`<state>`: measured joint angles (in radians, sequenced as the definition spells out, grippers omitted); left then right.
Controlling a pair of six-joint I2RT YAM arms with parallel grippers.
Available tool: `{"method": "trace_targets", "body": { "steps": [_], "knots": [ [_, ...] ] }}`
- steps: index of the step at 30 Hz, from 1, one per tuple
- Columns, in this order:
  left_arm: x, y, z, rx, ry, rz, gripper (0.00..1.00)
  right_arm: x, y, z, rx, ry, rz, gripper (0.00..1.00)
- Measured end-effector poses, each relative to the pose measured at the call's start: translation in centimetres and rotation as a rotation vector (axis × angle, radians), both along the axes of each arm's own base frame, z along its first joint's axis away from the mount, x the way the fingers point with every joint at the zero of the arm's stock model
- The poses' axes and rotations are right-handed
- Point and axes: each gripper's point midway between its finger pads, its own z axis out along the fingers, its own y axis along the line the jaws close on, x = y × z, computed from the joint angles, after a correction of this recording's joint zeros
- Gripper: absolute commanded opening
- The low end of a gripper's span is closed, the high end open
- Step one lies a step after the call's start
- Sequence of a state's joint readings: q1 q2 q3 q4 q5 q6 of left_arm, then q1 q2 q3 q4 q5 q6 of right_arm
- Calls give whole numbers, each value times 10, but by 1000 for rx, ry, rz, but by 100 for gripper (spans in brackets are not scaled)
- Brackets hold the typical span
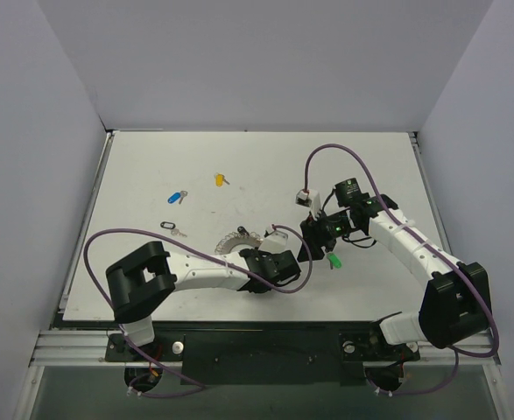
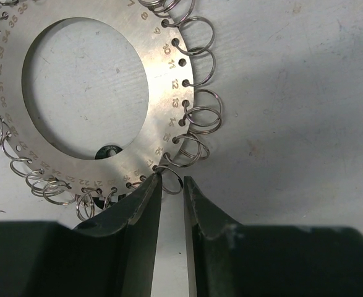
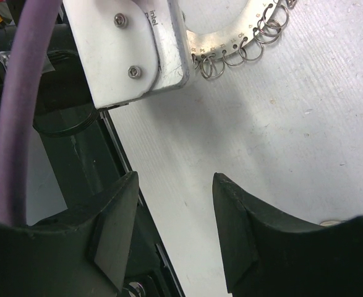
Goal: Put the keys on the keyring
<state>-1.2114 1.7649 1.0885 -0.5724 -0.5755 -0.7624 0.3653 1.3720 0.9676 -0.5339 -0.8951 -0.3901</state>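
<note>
The keyring (image 1: 236,238) is a flat silvery hoop edged with small wire loops, lying near the table's middle. In the left wrist view the keyring (image 2: 162,74) fills the top, and my left gripper (image 2: 172,181) has its jaws narrowed around one wire loop (image 2: 170,183) at the rim. My left gripper (image 1: 248,251) sits at the hoop's right edge. Just to the right, my right gripper (image 1: 307,249) (image 3: 175,179) stands open and holds nothing. A green-headed key (image 1: 334,261) lies on the table beside it. The blue (image 1: 178,197), yellow (image 1: 221,179) and black (image 1: 170,227) keys lie to the left.
The left arm's white camera mount (image 3: 132,49) and a purple cable (image 3: 11,124) crowd the left of the right wrist view, with the keyring's rim (image 3: 234,42) just beyond. A small white camera mount is fixed behind the right gripper. Grey walls enclose the table.
</note>
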Motion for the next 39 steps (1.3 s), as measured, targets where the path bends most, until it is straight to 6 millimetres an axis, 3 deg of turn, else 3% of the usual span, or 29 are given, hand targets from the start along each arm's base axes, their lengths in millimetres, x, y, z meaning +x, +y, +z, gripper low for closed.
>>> {"method": "trace_targets", "body": {
  "steps": [19, 25, 32, 39],
  "knots": [
    [0, 4, 3, 33, -26, 1, 18, 0, 0, 0, 0, 0, 0, 47],
    [0, 4, 3, 33, -25, 1, 0, 0, 0, 0, 0, 1, 0, 47],
    [0, 3, 6, 23, -28, -1, 0, 0, 0, 0, 0, 1, 0, 47],
    [2, 0, 31, -82, -44, 4, 0, 0, 0, 0, 2, 1, 3, 47]
  ]
}}
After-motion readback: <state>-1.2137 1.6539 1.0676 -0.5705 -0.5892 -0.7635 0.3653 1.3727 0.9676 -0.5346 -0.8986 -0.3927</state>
